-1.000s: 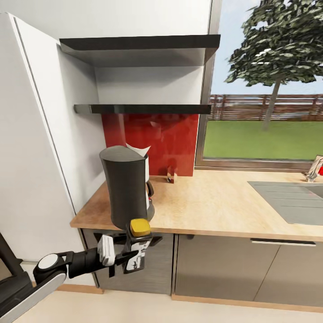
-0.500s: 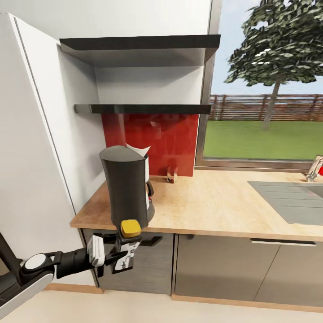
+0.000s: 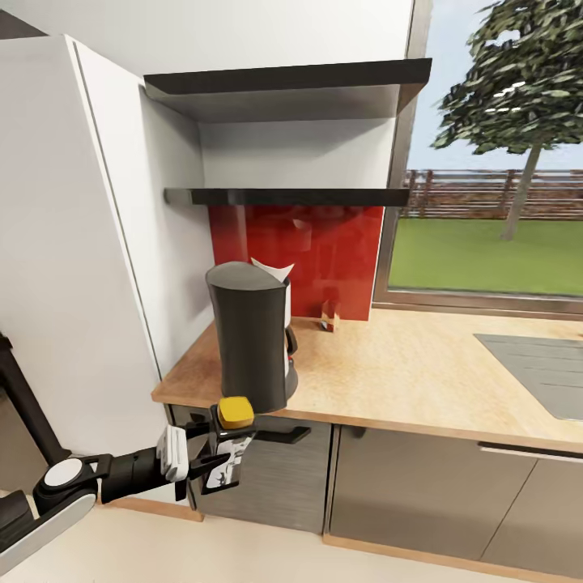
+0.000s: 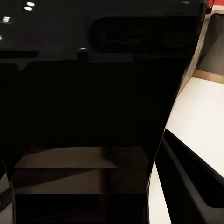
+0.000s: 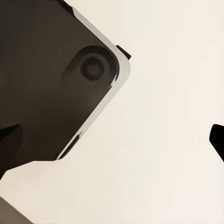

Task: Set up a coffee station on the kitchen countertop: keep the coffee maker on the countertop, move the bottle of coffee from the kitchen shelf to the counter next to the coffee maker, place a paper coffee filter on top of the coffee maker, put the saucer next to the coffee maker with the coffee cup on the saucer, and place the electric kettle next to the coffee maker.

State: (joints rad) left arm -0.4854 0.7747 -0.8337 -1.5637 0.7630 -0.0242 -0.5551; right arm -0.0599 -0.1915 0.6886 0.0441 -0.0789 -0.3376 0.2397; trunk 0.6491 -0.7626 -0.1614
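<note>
Here's the surface (image 3: 421, 372) — a long light wood-grain top over dark grey cabinets (image 3: 405, 486), with the grey steel sink (image 3: 542, 364) at its far right. Behind it, a glossy red splashback (image 3: 332, 251) and a big window (image 3: 494, 186) onto lawn, fence and a tree. Two black slab shelves sit above; the lower kitchen shelf (image 3: 283, 196) looks bare from here. A tall white cabinet (image 3: 73, 267) closes off the left.

The coffee maker (image 3: 251, 336) stands near the surface's left front corner, with the paper coffee filter (image 3: 274, 270) poking up behind its top.

Down in front of the cabinets, below the surface edge, the left end effector (image 3: 214, 453) is clamped around the bottle of coffee (image 3: 229, 445) — amber lid up, white label facing out, its print too small to read. The right end effector: whether it is parted or closed, I cannot tell.
</note>
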